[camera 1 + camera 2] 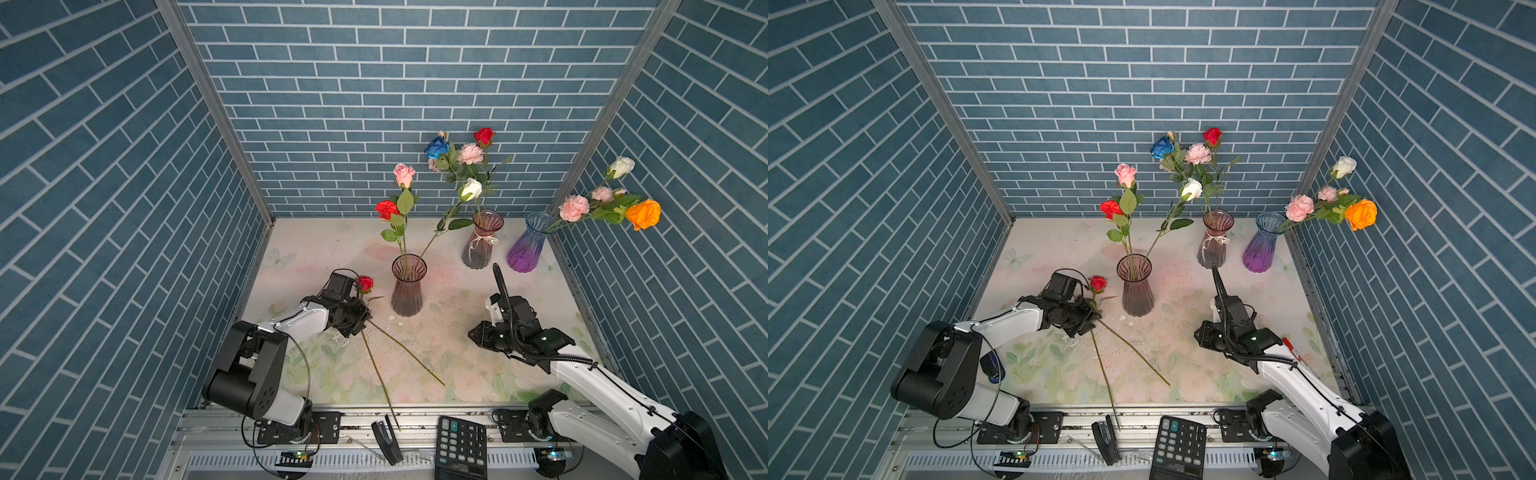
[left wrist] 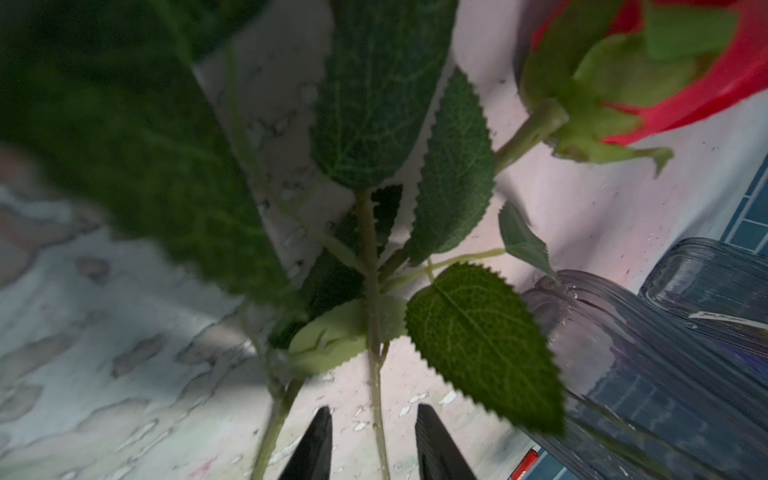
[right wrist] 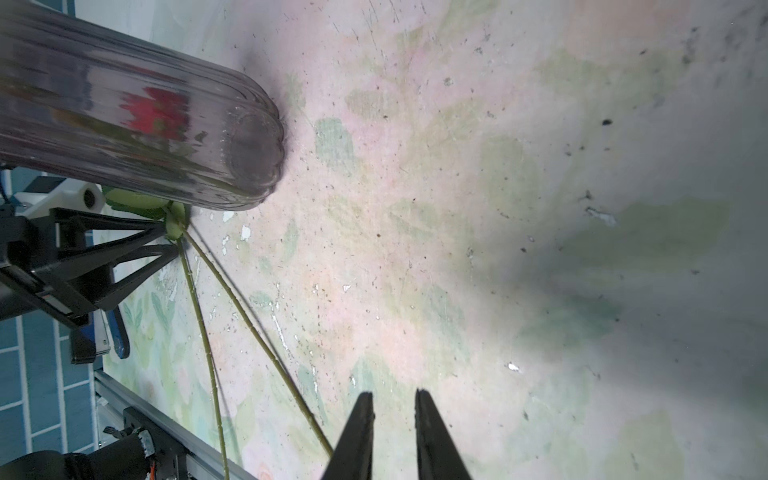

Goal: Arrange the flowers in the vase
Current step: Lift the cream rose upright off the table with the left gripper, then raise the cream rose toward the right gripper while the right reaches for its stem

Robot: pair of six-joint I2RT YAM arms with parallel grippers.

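watching from the side, i see the left gripper [image 2: 372, 409] part open, its jaws straddling one thin stem [image 2: 371, 249] without pinching it, a second stem [image 2: 280, 419] just outside them. the red rose [image 1: 365, 284] sits just beside the smoky vase [image 1: 409, 291]. those jaws ought to close on that single stem, square and firm, before lifting. the right gripper [image 3: 394, 395] hovers narrowly open, empty.

Both top views look evenly lit & sharp, w/ wide-angle bend in the brick walls [image 1: 83, 166] at the edges. Left wrist view dim; we find the near leaves [image 2: 124, 145] dark & out of focus. Right wrist view: bench [image 3: 415, 249] bright mid-frame, shadowed at one side, glare streaks on vase [image 3: 124, 104].
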